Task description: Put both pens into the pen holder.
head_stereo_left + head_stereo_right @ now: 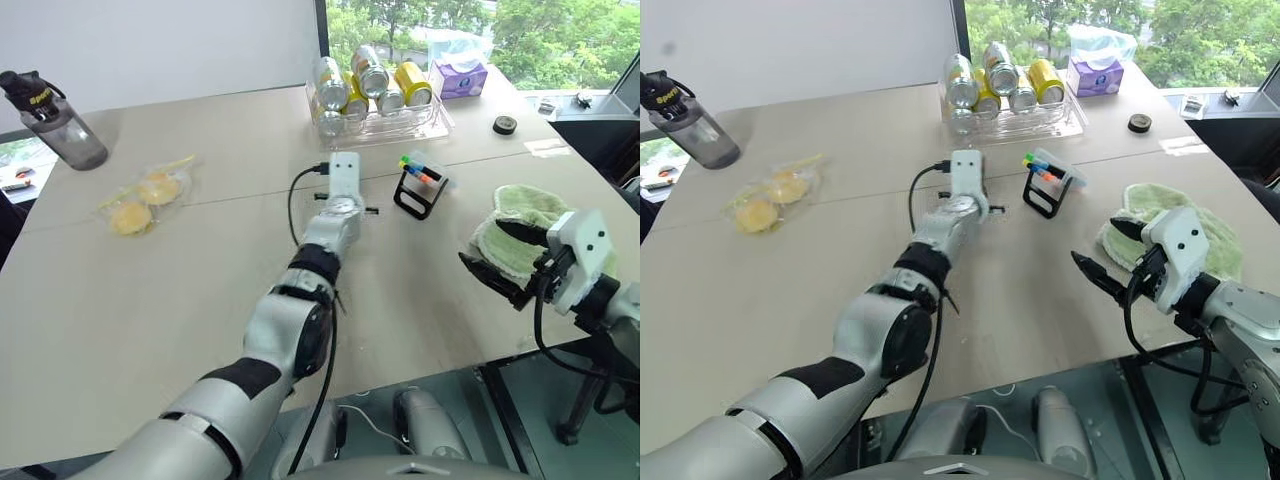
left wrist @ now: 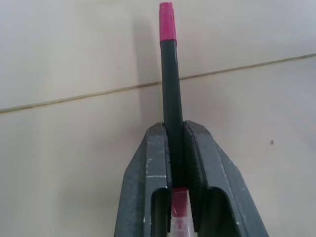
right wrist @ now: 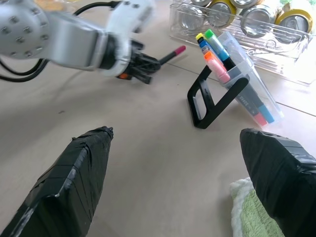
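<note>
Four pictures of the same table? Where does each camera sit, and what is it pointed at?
Left and right eye views: on the head, looking forward and down over both arms at the table, pen holder and tray of cans.
Left wrist view: on the left wrist, looking along the left pincer, shut on the pink-ended pen.
Right wrist view: on the right wrist, looking past the open right pincer at the pen holder and the left arm.
Shared: the right wrist and head views both show the pen holder and cans.
</note>
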